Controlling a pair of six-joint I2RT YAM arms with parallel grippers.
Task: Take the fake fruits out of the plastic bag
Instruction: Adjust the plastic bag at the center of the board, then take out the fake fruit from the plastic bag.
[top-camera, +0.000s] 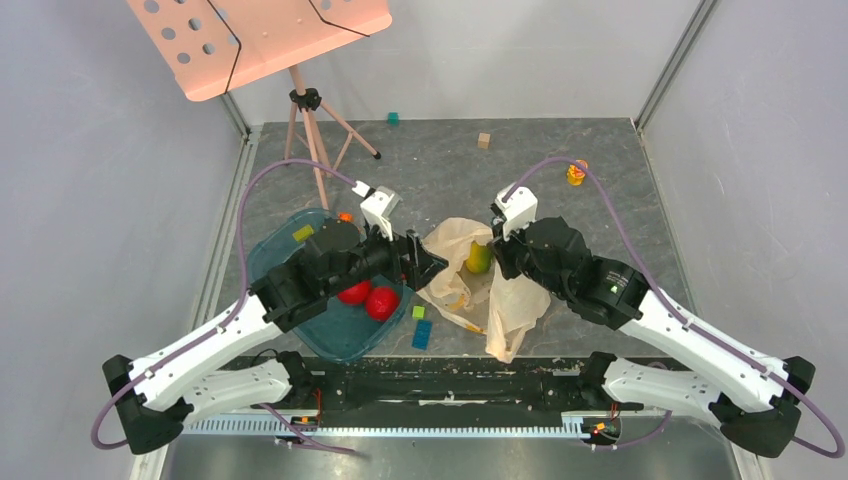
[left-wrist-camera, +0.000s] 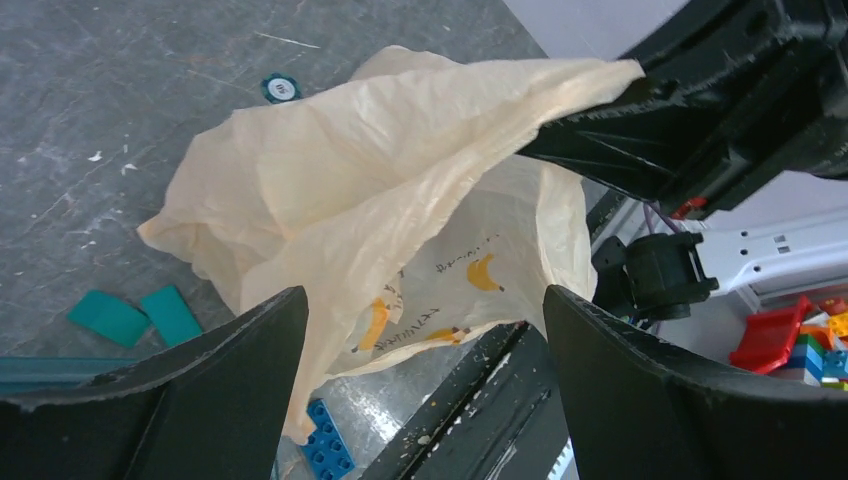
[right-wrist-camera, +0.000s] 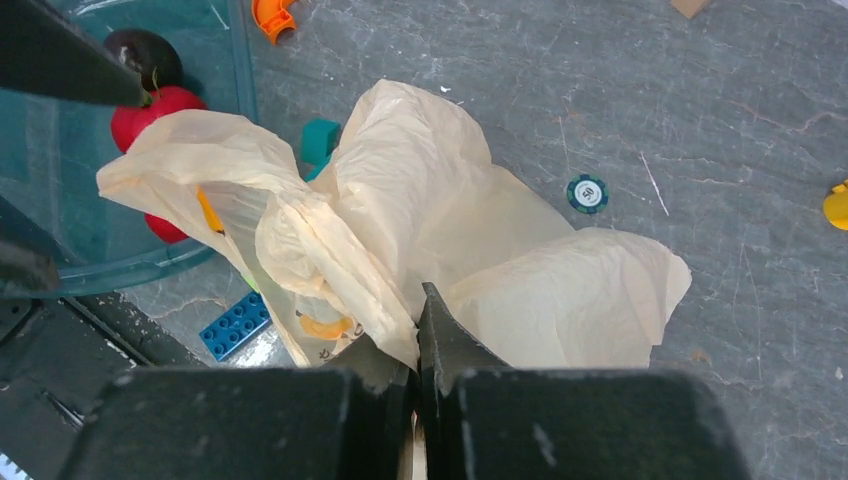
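Note:
The peach-beige plastic bag (top-camera: 500, 300) lies crumpled between my arms, with banana prints on it. My right gripper (right-wrist-camera: 420, 300) is shut on a fold of the bag (right-wrist-camera: 430, 220) and holds it up. My left gripper (left-wrist-camera: 425, 295) is open and empty, its jaws wide apart at the edge of the bag (left-wrist-camera: 400, 170). Two red apples (top-camera: 355, 293) (top-camera: 382, 303) sit in the teal tray (top-camera: 275, 250) under my left arm. A dark rounded thing, perhaps the grapes (right-wrist-camera: 140, 50), lies in the tray too. A yellow-green rounded object (top-camera: 478, 257) shows in the bag's mouth.
A blue block (top-camera: 422, 335) and a green block (top-camera: 418, 312) lie by the tray's right edge. A pink music stand (top-camera: 260, 40) stands at the back left. A yellow toy (top-camera: 576, 173), a wooden cube (top-camera: 484, 140) and a poker chip (right-wrist-camera: 587, 193) lie further back.

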